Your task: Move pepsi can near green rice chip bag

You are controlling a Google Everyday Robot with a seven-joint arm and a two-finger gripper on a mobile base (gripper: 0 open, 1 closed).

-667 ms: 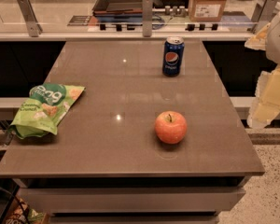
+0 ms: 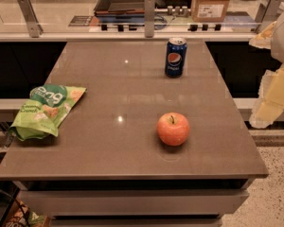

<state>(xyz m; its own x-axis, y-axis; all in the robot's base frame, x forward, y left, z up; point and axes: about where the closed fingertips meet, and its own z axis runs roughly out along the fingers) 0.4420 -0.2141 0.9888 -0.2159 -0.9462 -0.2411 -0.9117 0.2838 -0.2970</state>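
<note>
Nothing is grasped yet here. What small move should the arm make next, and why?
Probably bring the tool, now off the right side of the table, left and forward toward the can. The can stands upright and untouched near the far edge, well apart from the bag at the left edge. The apple sits nearer the front, seemingly out of that path.

Pepsi can [image 2: 175,56] upright rear, green chip bag [image 2: 46,110] flat left, gripper [image 2: 270,102] far right.

The pepsi can [image 2: 175,56] is dark blue, silver-topped, with a red-white-blue logo. The green rice chip bag [image 2: 46,110] has white lettering. Apple [image 2: 173,128]: red-orange. Table [image 2: 109,155]: grey-brown. Gripper [image 2: 270,103], at 3 o'clock: cream-yellow.
</note>
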